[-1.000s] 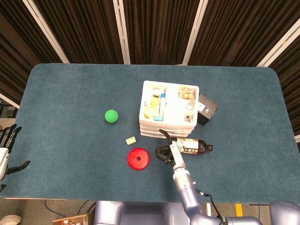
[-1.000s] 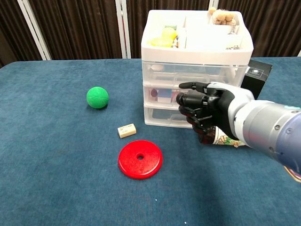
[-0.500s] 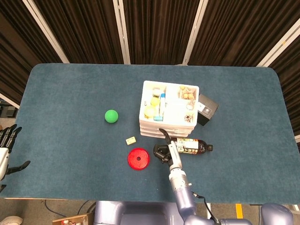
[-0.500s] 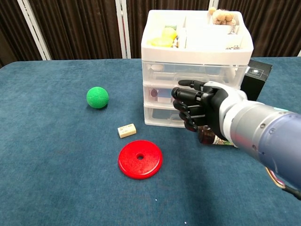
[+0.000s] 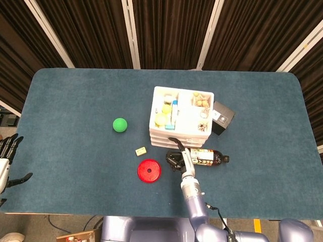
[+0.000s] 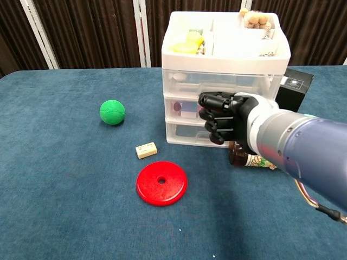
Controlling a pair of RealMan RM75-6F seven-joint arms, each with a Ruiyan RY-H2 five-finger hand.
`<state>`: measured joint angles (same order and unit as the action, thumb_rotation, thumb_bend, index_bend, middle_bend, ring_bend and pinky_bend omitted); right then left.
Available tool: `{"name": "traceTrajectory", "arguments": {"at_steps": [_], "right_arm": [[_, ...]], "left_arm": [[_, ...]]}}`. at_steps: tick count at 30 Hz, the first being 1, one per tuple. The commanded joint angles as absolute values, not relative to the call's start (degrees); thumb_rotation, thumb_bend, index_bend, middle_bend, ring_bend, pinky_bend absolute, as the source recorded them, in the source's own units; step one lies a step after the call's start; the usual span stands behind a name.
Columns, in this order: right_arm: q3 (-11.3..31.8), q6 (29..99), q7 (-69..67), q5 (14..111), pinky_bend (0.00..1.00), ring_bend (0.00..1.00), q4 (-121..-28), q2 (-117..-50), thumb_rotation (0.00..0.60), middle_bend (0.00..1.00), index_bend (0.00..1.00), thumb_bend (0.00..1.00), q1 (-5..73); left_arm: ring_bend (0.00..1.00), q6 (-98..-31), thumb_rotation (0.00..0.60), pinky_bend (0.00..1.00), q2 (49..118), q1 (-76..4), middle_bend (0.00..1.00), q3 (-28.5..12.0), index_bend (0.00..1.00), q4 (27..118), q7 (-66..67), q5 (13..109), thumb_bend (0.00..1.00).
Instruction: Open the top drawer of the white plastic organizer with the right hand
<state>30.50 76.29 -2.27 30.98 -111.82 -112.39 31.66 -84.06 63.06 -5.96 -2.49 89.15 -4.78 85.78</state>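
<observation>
The right hand (image 6: 223,120), fingers curled and empty, is poised before the white plastic organizer (image 6: 225,81) at mid-table; its top drawer (image 6: 217,84), apparently closed, must next be hooked and pulled.

The right hand (image 6: 219,116) has moved closer to the organizer (image 6: 225,81) front, fingers curled.

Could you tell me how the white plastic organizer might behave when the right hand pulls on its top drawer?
The white plastic organizer looks like thin, light plastic standing free on the table, so it may slide toward the right hand rather than let the drawer out. Its open top tray carries small items, so it could be top-heavy and tip forward. The smooth drawer front may be slippery.
</observation>
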Motion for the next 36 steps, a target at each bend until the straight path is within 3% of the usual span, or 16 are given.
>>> {"name": "traceTrajectory", "arguments": {"at_steps": [1,36], "right_arm": [[31.16,76.14,-2.12,30.50,0.89,0.83,-111.60,-112.92,0.600,0.88,0.13,0.70,32.03],[25.33,73.30,-3.03,32.37,0.89,0.83,-118.79,-111.11,0.600,0.88,0.20,0.71,28.50]], "left_arm": [[0.00,-83.92,0.600,0.06,63.02,-6.00,0.00,-2.50,0.01,89.17,-4.87,85.68,0.03],[0.00,-83.85,0.600,0.05,63.21,-6.11,0.00,-2.62,0.01,89.24,-4.23,85.39,0.03]]}}
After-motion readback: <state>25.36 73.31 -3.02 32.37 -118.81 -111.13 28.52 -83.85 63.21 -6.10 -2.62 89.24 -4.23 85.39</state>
